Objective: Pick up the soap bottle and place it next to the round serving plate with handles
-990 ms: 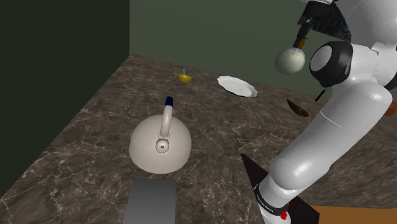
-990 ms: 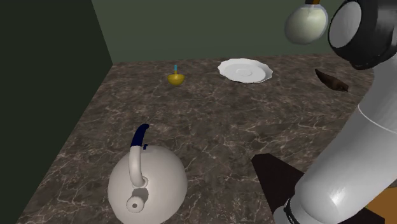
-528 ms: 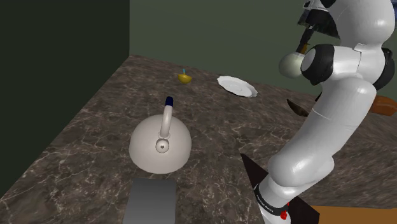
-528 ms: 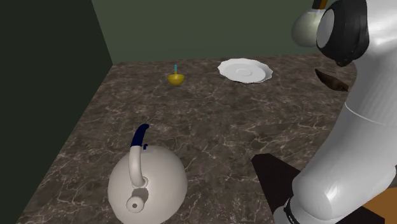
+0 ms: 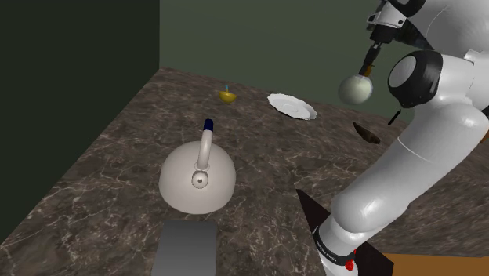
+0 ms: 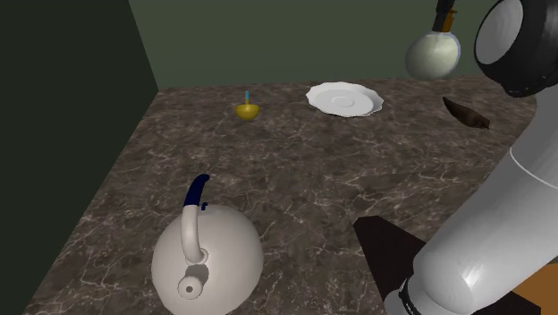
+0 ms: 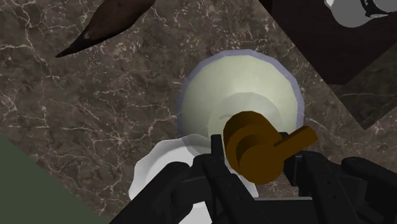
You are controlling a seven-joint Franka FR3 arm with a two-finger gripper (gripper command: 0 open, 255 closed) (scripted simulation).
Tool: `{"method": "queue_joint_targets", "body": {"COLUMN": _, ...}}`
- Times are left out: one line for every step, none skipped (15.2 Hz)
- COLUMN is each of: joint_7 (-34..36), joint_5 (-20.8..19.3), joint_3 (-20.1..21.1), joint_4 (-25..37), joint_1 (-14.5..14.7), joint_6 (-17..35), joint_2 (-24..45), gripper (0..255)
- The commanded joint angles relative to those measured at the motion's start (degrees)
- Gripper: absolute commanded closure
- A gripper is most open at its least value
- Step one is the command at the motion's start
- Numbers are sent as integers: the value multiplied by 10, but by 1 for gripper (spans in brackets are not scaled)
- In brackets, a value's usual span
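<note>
Hanging in the air above the marbled counter (image 5: 110,165), the end effector (image 7: 256,167) is clamping the pale round soap bottle (image 5: 356,88) by its brown pump, near the white plate (image 5: 291,105).

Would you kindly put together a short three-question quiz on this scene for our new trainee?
1. True or false: the soap bottle stands on the marbled counter.
2. The gripper clasps the bottle by: A its brown pump top; B its round body; C its base.
3. Fill in: in the second exterior view, the yellow bowl lies to the ____ of the white plate.
Key: 1 false, it hangs in the air; 2 A; 3 left.
</note>
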Motion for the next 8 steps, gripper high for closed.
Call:
{"method": "queue_joint_targets", "body": {"joint_7": 9, "joint_5": -9, "joint_3": 5, "joint_4": -35, "joint_1": 6, "joint_6": 21, "joint_2": -17, "gripper": 255}}
{"method": "queue_joint_targets", "body": {"joint_7": 12, "joint_5": -13, "joint_3": 7, "joint_4": -51, "joint_1": 7, "joint_6": 31, "joint_2": -24, "gripper": 255}}
{"method": "queue_joint_targets", "body": {"joint_7": 15, "joint_5": -16, "joint_3": 9, "joint_4": -66, "joint_1": 9, "joint_6": 40, "joint_2": -31, "gripper": 255}}
{"method": "queue_joint_targets", "body": {"joint_7": 18, "joint_5": -20, "joint_3": 11, "joint_4": -81, "joint_1": 10, "joint_6": 50, "joint_2": -37, "gripper": 255}}
{"method": "queue_joint_targets", "body": {"joint_7": 21, "joint_5": -23, "joint_3": 13, "joint_4": -95, "joint_1": 11, "joint_6": 59, "joint_2": -43, "gripper": 255}}
{"method": "queue_joint_targets", "body": {"joint_7": 24, "joint_5": -25, "joint_3": 14, "joint_4": -109, "joint_1": 12, "joint_6": 68, "joint_2": -49, "gripper": 255}}
{"method": "queue_joint_targets", "body": {"joint_7": 27, "joint_5": -28, "joint_3": 16, "joint_4": -123, "joint_1": 13, "joint_6": 77, "joint_2": -54, "gripper": 255}}
{"method": "queue_joint_targets", "body": {"joint_7": 29, "joint_5": -30, "joint_3": 17, "joint_4": -136, "joint_1": 14, "joint_6": 86, "joint_2": -59, "gripper": 255}}
